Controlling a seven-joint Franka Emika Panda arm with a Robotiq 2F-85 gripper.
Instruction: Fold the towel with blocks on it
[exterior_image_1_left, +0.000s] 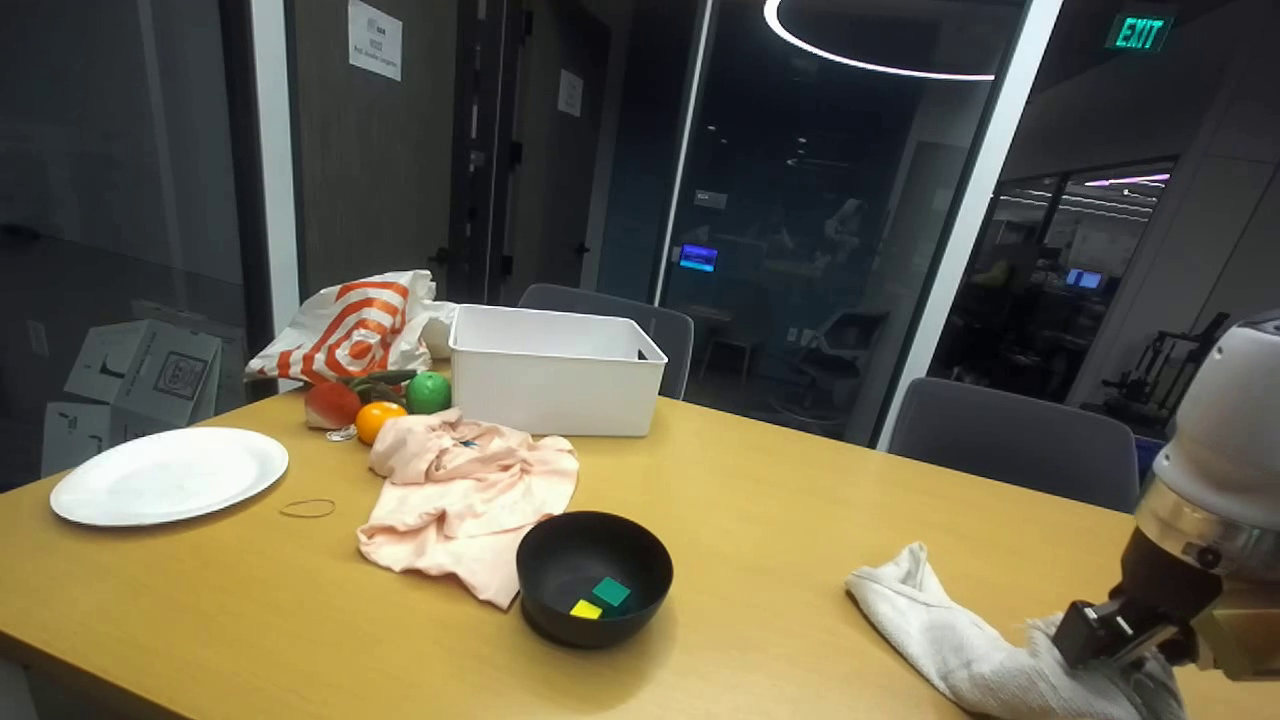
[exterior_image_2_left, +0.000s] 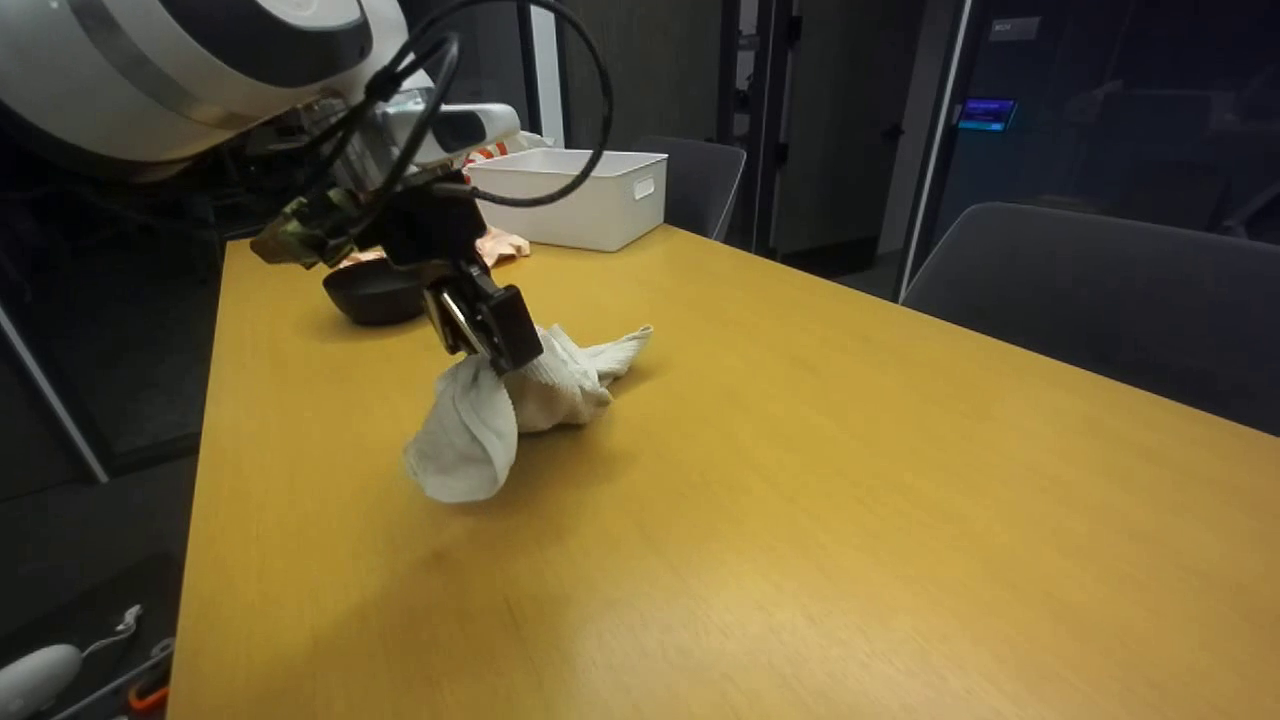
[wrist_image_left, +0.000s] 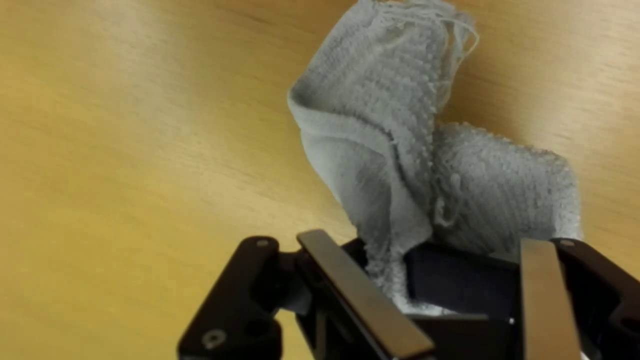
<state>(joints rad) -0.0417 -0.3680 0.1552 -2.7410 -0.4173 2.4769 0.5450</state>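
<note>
towel (exterior_image_2_left: 462, 440): is bunched on the counter (exterior_image_2_left: 850, 500), nearer the edge opposite the chairs (exterior_image_2_left: 1110, 310) than the chair-side edge
pincer (exterior_image_2_left: 490, 358): its jaws are drawn nearly together; a fold of towel is pinched between them
bowl (exterior_image_1_left: 575, 555): is placed beside the pink cloth (exterior_image_1_left: 470, 500); yellow block (exterior_image_1_left: 586, 609) and green block (exterior_image_1_left: 611, 591) are held inside
bin (exterior_image_1_left: 555, 388): is set near the chair-side edge
plate (exterior_image_1_left: 170, 477): is laid at the left edge in an exterior view
</note>
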